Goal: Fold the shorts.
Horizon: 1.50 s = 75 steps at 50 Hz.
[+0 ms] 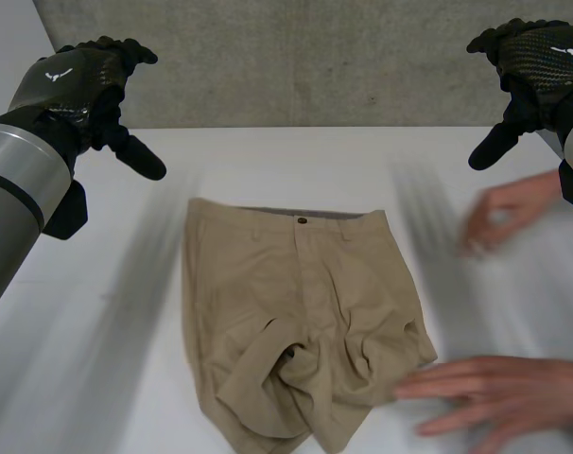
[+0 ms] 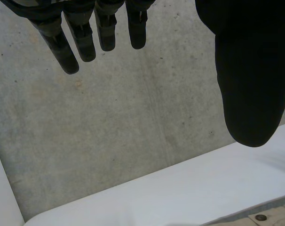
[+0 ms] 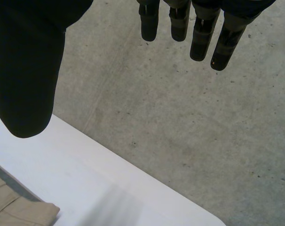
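The beige woven-fabric shorts (image 1: 301,326) lie front side up at the centre of the flat white tabletop (image 1: 107,378). The waistband (image 1: 296,219) points to 12 o'clock and carries a small round brown button (image 1: 302,220) at its midpoint. Both legs point to 6 o'clock and are bunched into loose folds around the crotch; the upper part of the garment lies flat. At 4 o'clock from the shorts, the person's near hand (image 1: 499,392) lies flat over the tabletop, and its fingertips reach the hem of the leg on that side. At 2 o'clock, the person's far hand (image 1: 504,213) is over the tabletop, apart from the garment. The black left hand (image 1: 78,85) is raised at 10 o'clock, well apart from the shorts; in the left wrist view its fingers (image 2: 105,33) are straight and spread wide from the thumb (image 2: 248,70), with nothing between them. The black right hand (image 1: 537,57) is raised at 2 o'clock, beyond the person's far hand; in the right wrist view its fingers (image 3: 180,21) are likewise straight, wide from the thumb (image 3: 25,70) and empty, and a corner of the shorts (image 3: 20,209) lies on the tabletop below the thumb. A grey mottled concrete surface (image 1: 305,57) extends beyond the 12 o'clock edge of the tabletop.
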### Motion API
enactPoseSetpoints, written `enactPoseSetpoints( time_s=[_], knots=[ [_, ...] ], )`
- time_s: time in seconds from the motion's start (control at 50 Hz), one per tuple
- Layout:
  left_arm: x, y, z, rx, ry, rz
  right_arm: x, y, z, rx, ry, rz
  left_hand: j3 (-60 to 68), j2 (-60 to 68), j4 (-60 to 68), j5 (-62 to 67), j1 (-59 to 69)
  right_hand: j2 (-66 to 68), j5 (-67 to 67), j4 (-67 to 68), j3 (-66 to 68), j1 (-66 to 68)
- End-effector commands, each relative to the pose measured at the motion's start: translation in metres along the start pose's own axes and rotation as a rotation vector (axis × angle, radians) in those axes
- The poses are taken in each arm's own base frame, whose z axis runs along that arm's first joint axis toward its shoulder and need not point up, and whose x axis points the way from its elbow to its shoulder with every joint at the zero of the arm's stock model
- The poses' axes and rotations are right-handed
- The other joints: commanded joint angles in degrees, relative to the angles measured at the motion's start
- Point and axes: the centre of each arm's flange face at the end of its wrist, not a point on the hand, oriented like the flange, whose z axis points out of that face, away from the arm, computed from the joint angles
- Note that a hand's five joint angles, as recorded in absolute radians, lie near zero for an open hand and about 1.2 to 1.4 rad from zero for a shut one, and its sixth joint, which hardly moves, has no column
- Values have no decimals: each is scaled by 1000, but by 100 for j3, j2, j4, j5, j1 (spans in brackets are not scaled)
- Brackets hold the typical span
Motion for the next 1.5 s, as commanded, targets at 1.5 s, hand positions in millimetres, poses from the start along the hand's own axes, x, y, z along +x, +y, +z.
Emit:
enactPoseSetpoints(
  time_s=[1.5],
  knots=[
    [-26, 205, 127, -481, -8, -485, -45, 92, 9, -179, -227, -352, 2011, 2050, 2044, 1994, 1928, 27, -342, -322, -209, 221]
  ],
)
